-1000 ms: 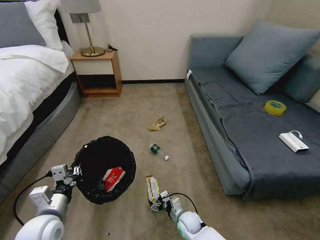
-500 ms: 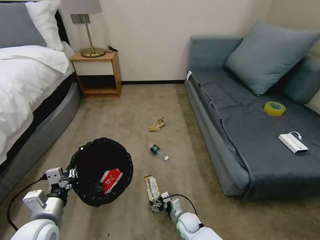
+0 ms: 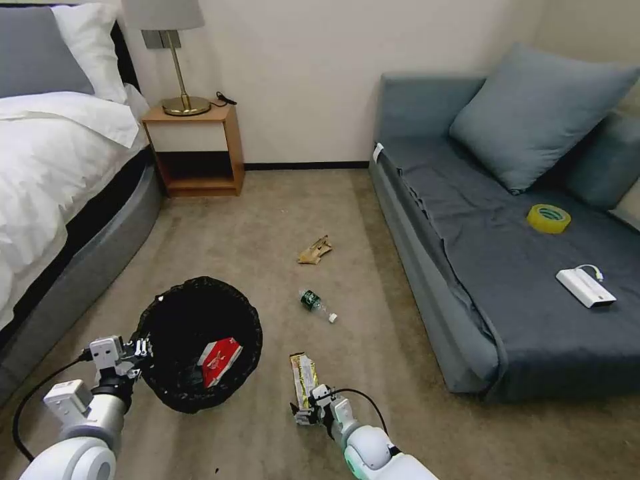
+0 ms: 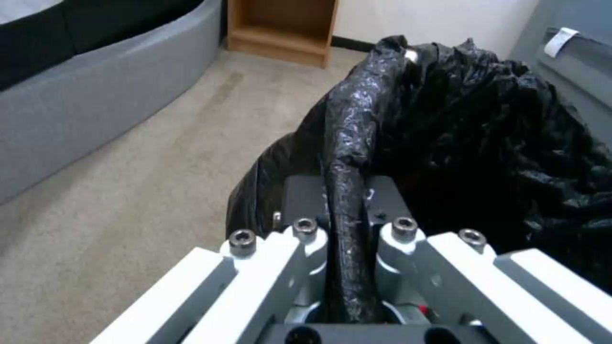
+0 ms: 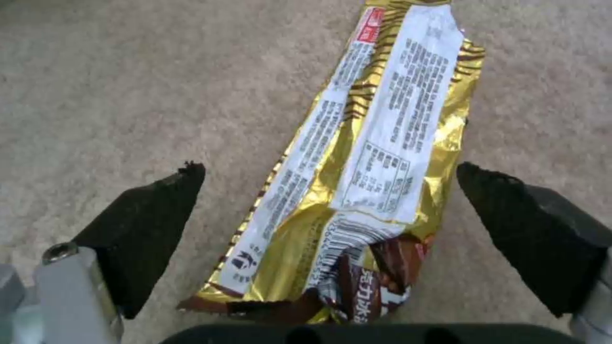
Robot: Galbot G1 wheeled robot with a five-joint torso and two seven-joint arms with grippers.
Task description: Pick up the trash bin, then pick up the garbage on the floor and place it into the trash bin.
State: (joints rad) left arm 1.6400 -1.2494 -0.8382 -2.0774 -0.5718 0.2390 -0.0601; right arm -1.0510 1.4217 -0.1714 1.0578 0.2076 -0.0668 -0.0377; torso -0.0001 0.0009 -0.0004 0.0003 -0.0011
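You already have the trash bin (image 3: 197, 343) in hand: your left gripper (image 4: 347, 227) is clamped on a fold of its black liner at the near left rim, holding it left of centre above the carpet. One piece is done, the red-white snack wrapper (image 3: 219, 360) lying inside the bin. Your right gripper (image 5: 332, 224) sits low on the floor, its jaws spread wide either side of the gold snack wrapper (image 5: 357, 157), not yet closed on it. Farther off, the small green-label bottle (image 3: 316, 304) and the crumpled brown paper (image 3: 315, 250) lie on the carpet, so three pieces remain.
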